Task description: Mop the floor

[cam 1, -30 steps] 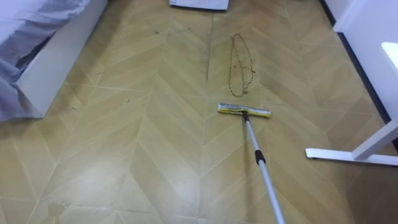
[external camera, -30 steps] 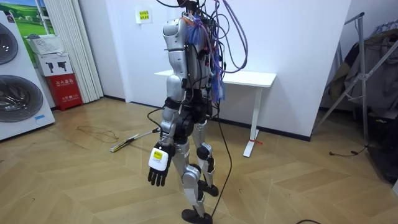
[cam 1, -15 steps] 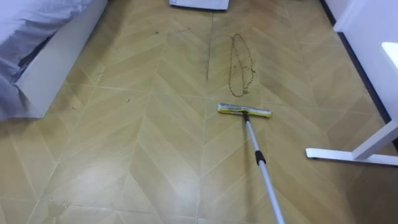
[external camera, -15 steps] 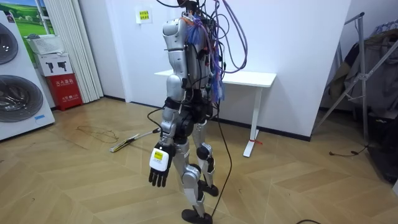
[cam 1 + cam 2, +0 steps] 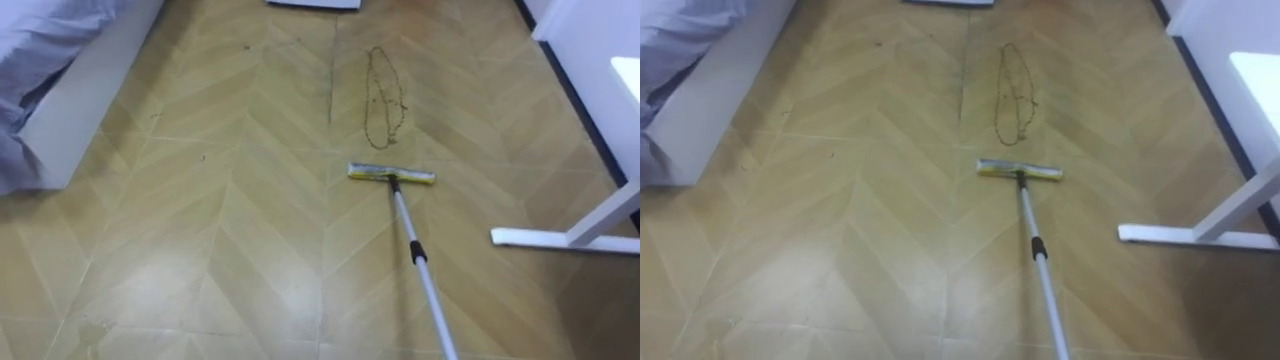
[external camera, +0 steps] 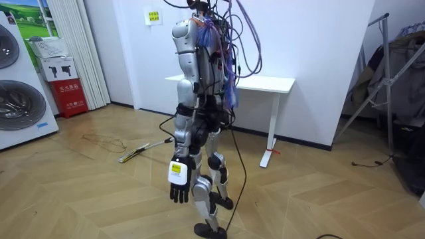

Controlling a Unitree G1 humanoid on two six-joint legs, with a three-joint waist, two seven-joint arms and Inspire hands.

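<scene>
Beside the white table (image 6: 265,83), the robot stands upright with its left hand (image 6: 179,188) hanging by its thigh, fingers straight, slightly apart and holding nothing. Well ahead of those fingers, down on the wooden floor (image 5: 200,250), lies the mop (image 5: 406,225). Its flat head (image 5: 391,174) rests just short of a dark looped mark (image 5: 383,146), and its pole (image 5: 432,300) runs back out of the eye views' lower edge (what holds that end, I cannot tell). Judging by the mark, untouched beyond the head, mopping has hardly begun; the loop and the floor around it are left to wipe.
</scene>
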